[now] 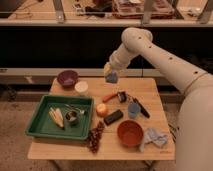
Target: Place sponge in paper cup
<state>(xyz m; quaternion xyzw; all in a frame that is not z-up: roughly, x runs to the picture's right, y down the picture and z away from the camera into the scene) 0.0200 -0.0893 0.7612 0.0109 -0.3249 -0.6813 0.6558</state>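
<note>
Sponge [112, 78] sat clamped in my gripper [110, 74], fingers closed on it, held in the air above the back edge of the table [155, 95]. The cup [81, 87] stood upright on the table, mouth up, just beside the purple bowl [67, 78] and behind the green tray [37, 122]. The move ahead turned on one relation: the cup lay to the camera's left of my fingers and lower, apart from them, with nothing in between. I had one arm only, so no choice of arm arose. The sponge hung below the fingertips, its lower end pointing down toward the tabletop. Its long axis appeared roughly vertical, though I could not tell this with certainty. I judged transport unfinished: carry left, centre over the mouth, lower, release.
</note>
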